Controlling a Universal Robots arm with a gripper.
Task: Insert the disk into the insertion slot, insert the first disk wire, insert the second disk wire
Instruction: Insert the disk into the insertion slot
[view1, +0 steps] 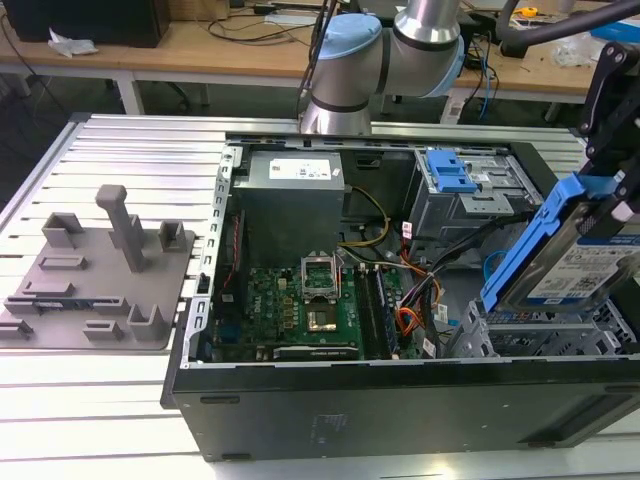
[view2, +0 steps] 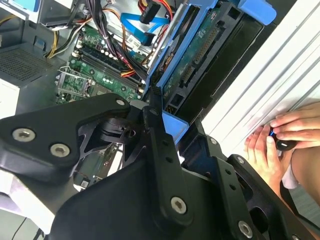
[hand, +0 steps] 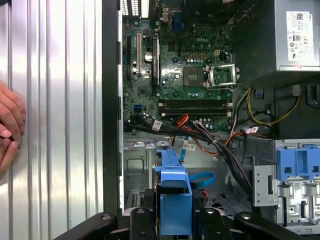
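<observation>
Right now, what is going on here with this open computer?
The robot arm's pincer holds the disk in its blue caddy, tilted over the open computer case, just above the insertion slot and not yet seated in it. The second disk wire and the first disk wire lie inside the case, apart from the disk. A person's hand rests on the table beside it.

Open black case lay on a ribbed table, green motherboard inside it, grey power supply next to the board, grey cage with blue latch near that, grey fixture stood on the table to the exterior view's left.
</observation>
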